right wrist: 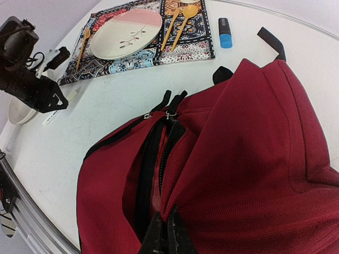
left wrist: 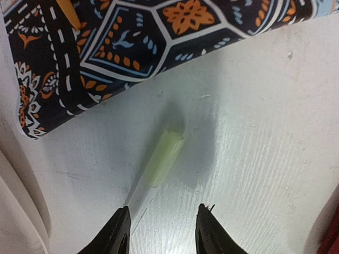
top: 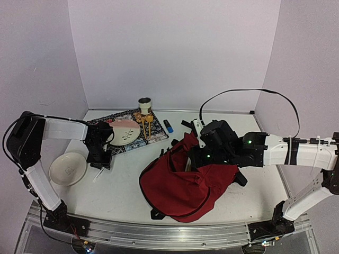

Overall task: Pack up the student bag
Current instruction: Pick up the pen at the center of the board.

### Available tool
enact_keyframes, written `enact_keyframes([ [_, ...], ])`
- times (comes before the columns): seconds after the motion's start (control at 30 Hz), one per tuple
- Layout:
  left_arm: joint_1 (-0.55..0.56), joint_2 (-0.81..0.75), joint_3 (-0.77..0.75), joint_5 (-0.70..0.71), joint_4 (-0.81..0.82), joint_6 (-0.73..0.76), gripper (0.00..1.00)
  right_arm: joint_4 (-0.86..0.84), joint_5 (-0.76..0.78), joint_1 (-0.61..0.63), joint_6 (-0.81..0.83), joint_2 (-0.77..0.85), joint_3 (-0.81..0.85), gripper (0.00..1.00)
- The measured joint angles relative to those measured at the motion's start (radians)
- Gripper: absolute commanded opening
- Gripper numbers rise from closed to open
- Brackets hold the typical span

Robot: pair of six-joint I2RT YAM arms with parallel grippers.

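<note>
The student bag (top: 180, 185), dark red with black zippers, lies at the middle of the table with its zip opening gaping (right wrist: 153, 159). My right gripper (right wrist: 168, 233) is shut on the bag's red fabric edge beside the zipper and holds that flap up. My left gripper (left wrist: 161, 227) hovers low over the white table near the placemat's corner, its jaws apart with nothing between them. Just ahead of its left finger lies a pale pen with a light-green cap (left wrist: 164, 159), pointing away toward the placemat.
A patterned placemat (top: 132, 135) at the back carries a pink-and-white plate (top: 124, 130) and wooden cutlery (top: 145, 127), with a cup (top: 145, 105) behind. A small blue item (top: 168, 126) lies right of the mat. A white bowl (top: 68, 168) sits at the left.
</note>
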State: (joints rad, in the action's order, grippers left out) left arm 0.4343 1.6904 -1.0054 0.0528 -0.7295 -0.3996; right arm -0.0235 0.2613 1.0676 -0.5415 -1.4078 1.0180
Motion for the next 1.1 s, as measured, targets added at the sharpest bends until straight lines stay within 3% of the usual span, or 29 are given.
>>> enact_keyframes([
  [0.13, -0.004, 0.033, 0.0, 0.0, -0.004, 0.016, 0.39, 0.0, 0.0, 0.0, 0.004, 0.0, 0.0, 0.0],
  [0.53, -0.012, 0.071, -0.008, -0.033, -0.005, 0.03, 0.11, 0.0, 0.0, 0.0, 0.014, 0.0, 0.0, 0.0],
  [0.7, -0.007, 0.06, -0.002, -0.053, -0.003, 0.023, 0.03, 0.0, 0.0, 0.0, 0.017, 0.0, 0.0, 0.0],
  [1.1, 0.119, -0.065, 0.015, -0.324, 0.017, -0.055, 0.0, 0.0, -0.001, 0.0, 0.021, 0.0, 0.0, 0.0],
])
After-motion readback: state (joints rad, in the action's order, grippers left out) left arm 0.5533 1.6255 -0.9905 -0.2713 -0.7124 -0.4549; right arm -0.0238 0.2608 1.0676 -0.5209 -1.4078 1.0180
